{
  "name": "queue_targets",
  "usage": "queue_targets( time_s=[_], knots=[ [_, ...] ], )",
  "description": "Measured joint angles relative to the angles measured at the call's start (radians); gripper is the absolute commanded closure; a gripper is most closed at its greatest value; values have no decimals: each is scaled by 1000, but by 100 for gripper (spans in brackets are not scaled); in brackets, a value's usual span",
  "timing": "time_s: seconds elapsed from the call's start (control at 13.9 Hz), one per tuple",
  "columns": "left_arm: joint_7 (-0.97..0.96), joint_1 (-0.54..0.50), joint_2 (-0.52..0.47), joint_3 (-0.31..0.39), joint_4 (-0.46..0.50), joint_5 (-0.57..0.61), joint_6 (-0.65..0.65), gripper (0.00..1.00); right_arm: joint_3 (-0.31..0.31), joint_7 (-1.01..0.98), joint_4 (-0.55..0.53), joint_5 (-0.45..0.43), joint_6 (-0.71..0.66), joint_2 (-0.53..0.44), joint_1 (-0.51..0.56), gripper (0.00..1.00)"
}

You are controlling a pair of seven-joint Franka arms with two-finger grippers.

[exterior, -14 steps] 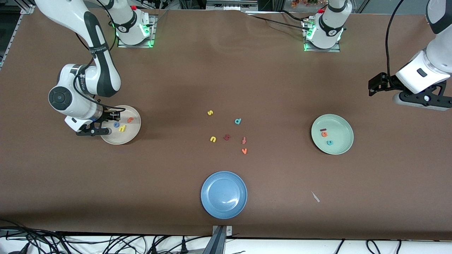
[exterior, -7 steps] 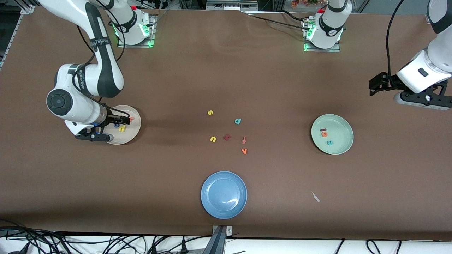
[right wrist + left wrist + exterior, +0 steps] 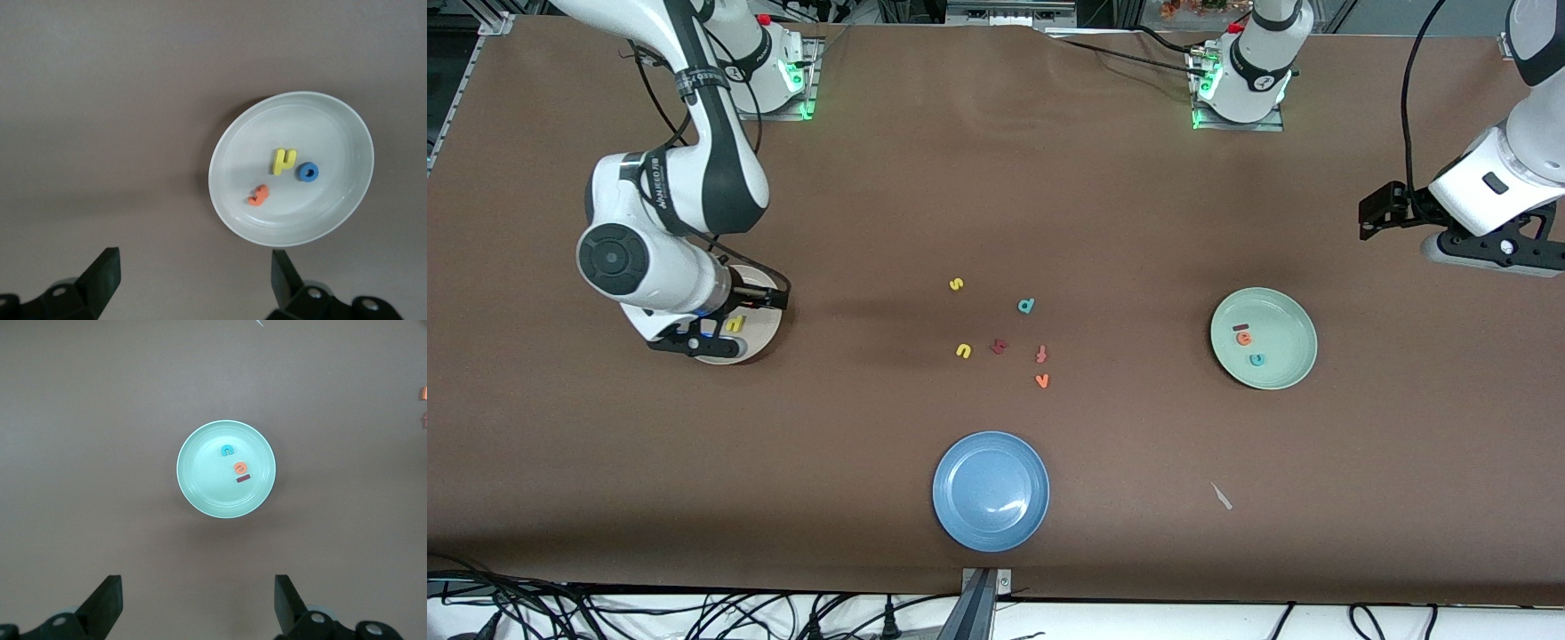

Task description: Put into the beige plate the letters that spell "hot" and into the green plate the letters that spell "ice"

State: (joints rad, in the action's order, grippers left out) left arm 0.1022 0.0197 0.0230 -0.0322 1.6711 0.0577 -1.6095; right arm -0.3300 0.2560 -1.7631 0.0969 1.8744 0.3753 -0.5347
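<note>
On brown table (image 3: 996, 196), blue plate (image 3: 991, 491), loose foam letters (image 3: 1001, 333), cables along edge.

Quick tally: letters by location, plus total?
beige plate: 3 (h, o, t)
green plate: 3 (c, e, i)
table: 6
Total: 12

Front camera overlooks the table (image 3: 996, 204); 2 wrist cameras look down on plates.
</note>
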Motion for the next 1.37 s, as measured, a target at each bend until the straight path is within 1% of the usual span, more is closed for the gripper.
queue_targets(
  time_s=[0.07,0.14,0.29,0.58,0.86,1.01,1.22,1.37],
  knots=[
    [0,0,0,1,0,0,0,0,40,2,20,-20,-25,-1,45,0],
    [0,0,0,3,1,0,0,0,58,-6,41,-30,-49,-5,77,0],
    [0,0,0,4,1,0,6,0,65,-58,71,-35,-80,-40,114,0],
    [0,0,-1,0,0,0,32,0,96,-178,74,-52,-134,-173,194,0],
    [3,8,-2,-16,0,0,80,0,107,-215,68,-139,-220,-324,231,0],
    [1,13,-2,-53,0,0,117,0,107,-238,62,-171,-279,-381,239,0],
    [1,16,-2,-63,-1,8,109,0,107,-273,60,-175,-344,-421,260,0],
    [1,15,-2,-62,-3,11,100,0,92,-275,60,-172,-357,-427,263,0]
  ],
)
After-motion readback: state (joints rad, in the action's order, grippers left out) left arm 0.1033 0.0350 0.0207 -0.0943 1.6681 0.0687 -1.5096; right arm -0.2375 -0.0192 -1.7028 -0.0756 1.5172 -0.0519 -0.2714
